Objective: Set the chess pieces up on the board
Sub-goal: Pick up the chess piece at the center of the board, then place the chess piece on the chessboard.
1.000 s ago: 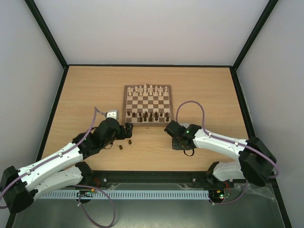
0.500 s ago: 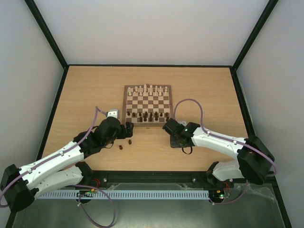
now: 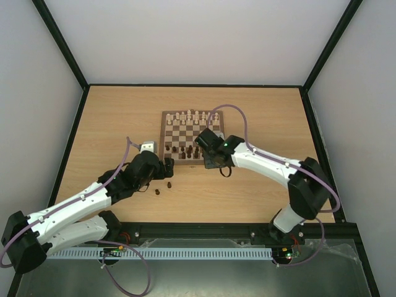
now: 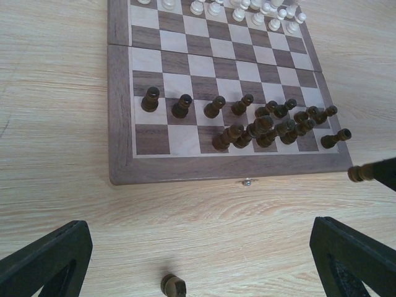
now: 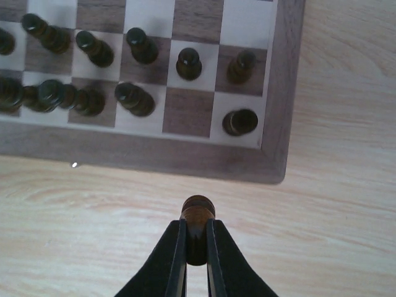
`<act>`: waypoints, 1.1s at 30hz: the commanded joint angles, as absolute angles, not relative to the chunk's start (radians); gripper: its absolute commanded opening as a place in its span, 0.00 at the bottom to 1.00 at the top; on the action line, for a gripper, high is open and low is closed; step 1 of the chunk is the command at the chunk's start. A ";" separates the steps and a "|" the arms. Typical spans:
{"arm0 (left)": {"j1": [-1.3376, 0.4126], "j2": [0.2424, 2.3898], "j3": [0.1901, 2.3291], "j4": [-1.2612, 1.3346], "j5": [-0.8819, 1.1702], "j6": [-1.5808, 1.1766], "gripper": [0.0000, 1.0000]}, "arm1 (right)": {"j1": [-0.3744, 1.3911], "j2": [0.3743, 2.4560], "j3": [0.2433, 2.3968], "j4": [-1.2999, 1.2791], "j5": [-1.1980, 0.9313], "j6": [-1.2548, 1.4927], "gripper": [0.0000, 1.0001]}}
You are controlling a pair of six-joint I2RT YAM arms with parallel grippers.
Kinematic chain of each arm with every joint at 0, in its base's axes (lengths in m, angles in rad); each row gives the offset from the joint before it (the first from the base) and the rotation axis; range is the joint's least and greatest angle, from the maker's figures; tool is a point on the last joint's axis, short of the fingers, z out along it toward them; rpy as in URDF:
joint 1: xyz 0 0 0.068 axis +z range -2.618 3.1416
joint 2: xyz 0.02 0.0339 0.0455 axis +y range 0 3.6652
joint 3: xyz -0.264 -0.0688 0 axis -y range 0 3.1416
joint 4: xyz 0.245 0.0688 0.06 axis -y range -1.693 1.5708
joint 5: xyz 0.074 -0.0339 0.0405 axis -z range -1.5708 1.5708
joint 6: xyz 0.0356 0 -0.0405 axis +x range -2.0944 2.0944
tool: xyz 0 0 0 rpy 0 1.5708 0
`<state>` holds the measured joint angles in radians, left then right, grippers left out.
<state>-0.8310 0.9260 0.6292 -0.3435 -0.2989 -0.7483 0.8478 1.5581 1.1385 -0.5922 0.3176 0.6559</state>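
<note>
Chess pieces (image 4: 150,99) look tiny, light and slick, so my right gripper (image 5: 197,241) pinches one dark piece (image 5: 198,210) below its head, just near of the board (image 5: 275,124); left gripper (image 4: 198,260) spread wide.

The table (image 3: 111,124) bears the board (image 3: 185,133) and seemingly two loose chess pieces (image 3: 158,192).

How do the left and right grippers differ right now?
Jaws: left gripper wide open, empty; right gripper shut on a dark chess piece.
Place: left gripper above a loose dark piece on the tabletop; right gripper by the chessboard's near corner.
Both hang just off its near edge.
</note>
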 commanded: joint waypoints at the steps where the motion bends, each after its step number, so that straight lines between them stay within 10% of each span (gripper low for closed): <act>1: -0.833 0.931 0.656 -0.353 -0.328 -0.751 0.99 | 0.807 1.645 1.198 -0.615 0.304 0.573 0.08; 24: -0.833 0.951 0.550 -0.363 -0.347 -0.850 1.00 | 0.730 1.820 1.304 -0.521 0.229 0.469 0.09; 33: -0.833 0.974 0.508 -0.383 -0.349 -0.895 0.99 | 0.725 1.812 1.300 -0.507 0.206 0.458 0.26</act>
<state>-0.8310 0.9569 0.5381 -0.3584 -0.3340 -0.8600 0.7280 1.8256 1.2884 -0.4927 0.2214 0.4725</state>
